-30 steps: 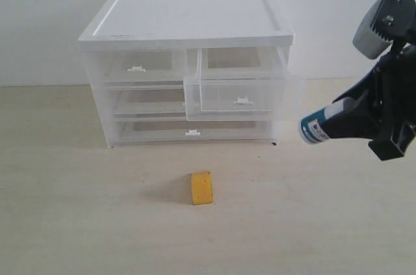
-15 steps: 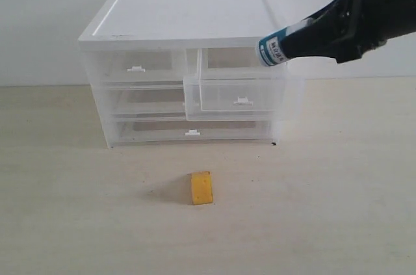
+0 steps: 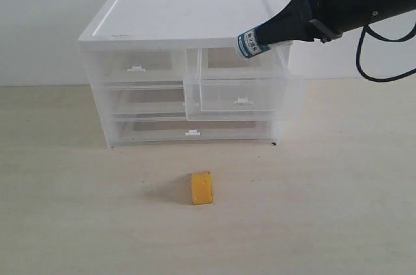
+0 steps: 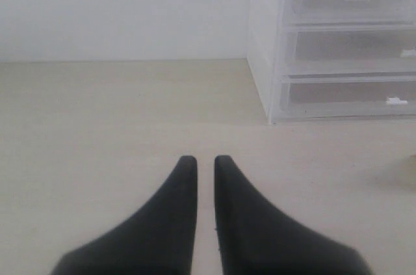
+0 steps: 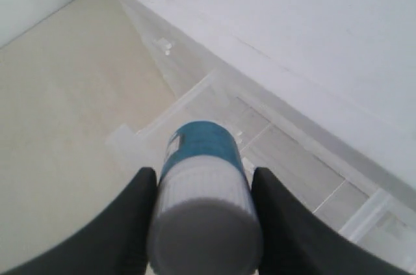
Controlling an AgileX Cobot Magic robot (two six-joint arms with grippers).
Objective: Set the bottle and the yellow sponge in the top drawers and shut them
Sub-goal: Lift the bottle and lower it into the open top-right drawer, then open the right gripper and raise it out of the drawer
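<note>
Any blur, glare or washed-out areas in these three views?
Exterior view: sharp, even light; soft shadow left of the yellow sponge; white cabinet top nearly washed out. Right wrist view: the bottle sits close, cap blurred. Left wrist view: hazy, left hand dark, featureless.

surface: table, pale, wood-grained | at back: a white-topped clear cabinet is set on it, the top right drawer drawn out over the table | in front: a sponge is laid on the bare top, apart from the cabinet, a faint shadow cast at its left
</note>
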